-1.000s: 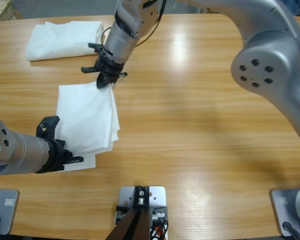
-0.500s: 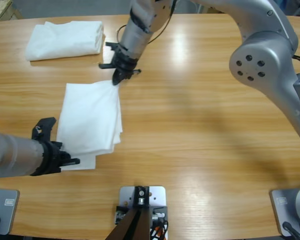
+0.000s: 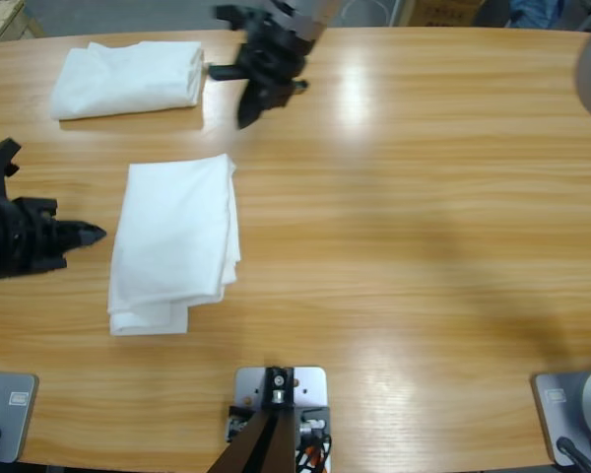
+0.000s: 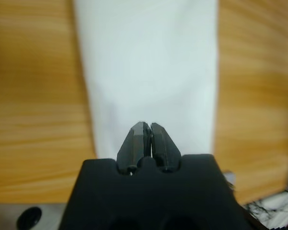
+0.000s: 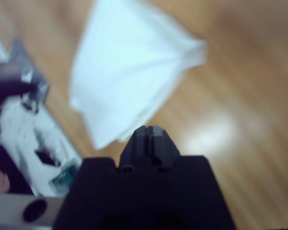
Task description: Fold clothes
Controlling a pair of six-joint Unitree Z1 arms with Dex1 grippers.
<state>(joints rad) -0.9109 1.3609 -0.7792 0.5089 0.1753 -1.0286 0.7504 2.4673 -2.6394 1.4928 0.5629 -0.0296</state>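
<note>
— On the near part of the long wooden table (image 3: 424, 246), what do you see?

— A plain white soft cotton T-shirt, folded into a narrow oblong (image 3: 174, 241), lies flat on the wood, left of the middle. Its lower end shows several stacked layers, one of them sticking out a little. No gripper touches it.

— And the arms?

— Just beside the folded T-shirt, at the left edge, is the left gripper (image 3: 91, 234). Its two black jaws are pressed together to a point and they hold nothing. The tip points at the cloth but stays apart from it. In the left wrist view the left gripper (image 4: 147, 125) has its jaws closed, with the white cloth (image 4: 146, 67) spread on the wood beyond.

— Further back?

— The right gripper (image 3: 248, 113) hangs over the bare wood at the far side, near the top edge. Its jaws are also closed and empty, as the right wrist view shows (image 5: 149, 129); the folded T-shirt (image 5: 129, 67) lies beyond it there.

— Anything more?

— At the far left corner rests a second folded white cotton T-shirt (image 3: 128, 77), well apart from the first.
</note>
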